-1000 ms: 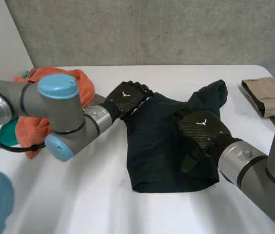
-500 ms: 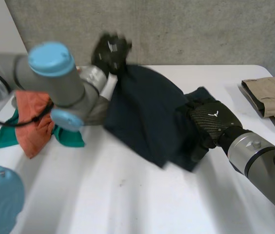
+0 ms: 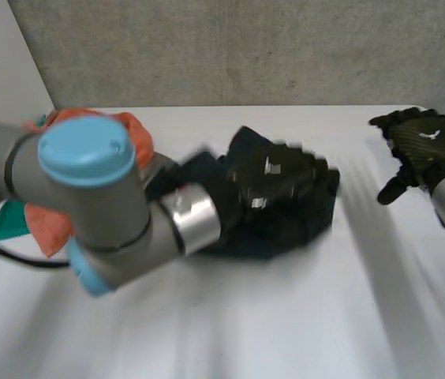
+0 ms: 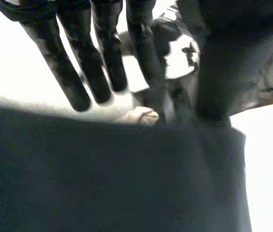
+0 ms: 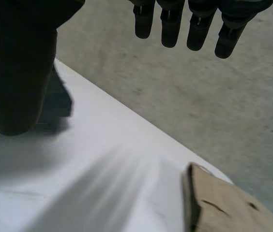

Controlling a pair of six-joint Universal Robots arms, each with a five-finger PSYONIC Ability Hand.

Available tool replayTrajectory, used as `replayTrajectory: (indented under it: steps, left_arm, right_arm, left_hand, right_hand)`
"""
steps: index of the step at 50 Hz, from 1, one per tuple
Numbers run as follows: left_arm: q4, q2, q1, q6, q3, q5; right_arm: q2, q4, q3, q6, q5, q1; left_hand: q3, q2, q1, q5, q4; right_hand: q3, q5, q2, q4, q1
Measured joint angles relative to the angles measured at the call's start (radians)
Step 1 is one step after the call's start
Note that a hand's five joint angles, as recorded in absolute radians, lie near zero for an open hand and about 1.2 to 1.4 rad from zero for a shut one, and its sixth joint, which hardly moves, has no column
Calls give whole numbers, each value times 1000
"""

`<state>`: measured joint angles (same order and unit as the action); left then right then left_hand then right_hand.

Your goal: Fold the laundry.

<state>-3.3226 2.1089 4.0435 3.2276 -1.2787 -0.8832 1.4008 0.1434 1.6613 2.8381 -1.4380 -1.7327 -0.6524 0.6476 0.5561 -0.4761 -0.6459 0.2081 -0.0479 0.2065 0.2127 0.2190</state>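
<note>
In the middle of the frame the left hand moves above a bunched dark garment on the white table. At the upper right, the right hand hangs with fingers loosely spread. An orange cloth lies at the upper left.

Head view: left hand is smeared w/ motion blur, so can't tell where exactly it is above the dark garment. The garment's outline is mush too. Left arm covers most of the orange cloth & the green cloth. Right hand: its arm is cut off at the frame edge. Left wrist view: thumb tip melts into the dark fabric, contact unclear. Right wrist view: tan garment is cropped by the edge.
</note>
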Motion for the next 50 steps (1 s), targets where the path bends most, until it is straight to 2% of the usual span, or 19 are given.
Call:
replayTrajectory:
  steps: [1,3,6,11,13,14,15,18,20,21,22,24,31,40,43,48,50]
  left_arm:
    - [-1,-9,3,11,-32,10]
    - [-3,-37,13,47,-101,23]
    - [-4,-88,32,106,-181,14]
    - [-1,-189,61,163,-267,-77]
    - [4,-248,72,165,-311,-176]
    - [4,-248,72,165,-311,-176]
    - [12,-290,76,160,-350,-262]
    - [30,-339,76,151,-421,-385]
    - [42,-355,73,147,-459,-437]
    - [42,-355,73,147,-459,-437]
    - [59,-368,66,145,-507,-486]
    - [82,-373,50,143,-559,-518]
    - [126,-357,-7,152,-659,-528]
    - [74,-273,-43,222,-667,-526]
    - [39,-231,-50,256,-653,-541]
    - [-19,-166,-60,299,-626,-575]
    - [-39,-150,-63,308,-618,-588]
  right_arm:
    - [-4,0,-5,-7,3,9]
    - [-16,-3,-17,-28,17,25]
    - [-41,-12,-37,-77,55,36]
    - [-86,-46,-70,-185,134,33]
    - [-112,-95,-87,-259,182,27]
    - [-112,-95,-87,-259,182,27]
    - [-129,-145,-95,-318,224,25]
    - [-150,-223,-100,-411,298,24]
    - [-158,-253,-98,-455,332,26]
    - [-158,-253,-98,-455,332,26]
    - [-172,-287,-91,-524,384,31]
    - [-191,-314,-84,-598,428,38]
    - [-259,-345,-79,-746,475,44]
    - [-339,-255,-86,-770,468,20]
    - [-361,-191,-85,-758,466,10]
    - [-391,-89,-83,-723,465,-3]
    - [-400,-63,-84,-712,465,-5]
  left_hand:
    - [179,-179,-175,184,181]
    - [359,-365,-315,366,363]
    - [442,-437,-357,427,443]
    - [443,-442,-357,427,443]
    - [443,-442,-357,427,443]
    - [443,-442,-357,427,443]
    - [443,-443,-357,427,443]
    - [441,-440,-353,426,441]
    - [432,-429,-353,423,430]
    - [432,-429,-353,423,430]
    - [399,-392,-304,394,390]
    - [368,-361,-263,360,356]
    - [352,-347,-252,345,341]
    - [352,-347,-252,345,341]
    - [338,-332,-240,334,328]
    - [182,-177,-70,184,181]
    - [32,-27,86,45,33]
  right_hand:
    - [0,0,0,0,0]
    - [0,0,0,0,0]
    - [0,0,0,0,0]
    - [0,0,0,0,0]
    - [0,0,0,0,0]
    - [0,0,0,0,0]
    - [0,0,0,0,0]
    - [0,0,1,0,0]
    - [23,-15,23,17,19]
    - [23,-15,23,17,19]
    - [93,-83,94,86,86]
    - [187,-173,183,180,178]
    - [221,-219,210,221,214]
    - [223,-226,212,228,215]
    - [290,-281,291,287,283]
    - [451,-434,455,445,447]
    - [491,-473,495,486,484]
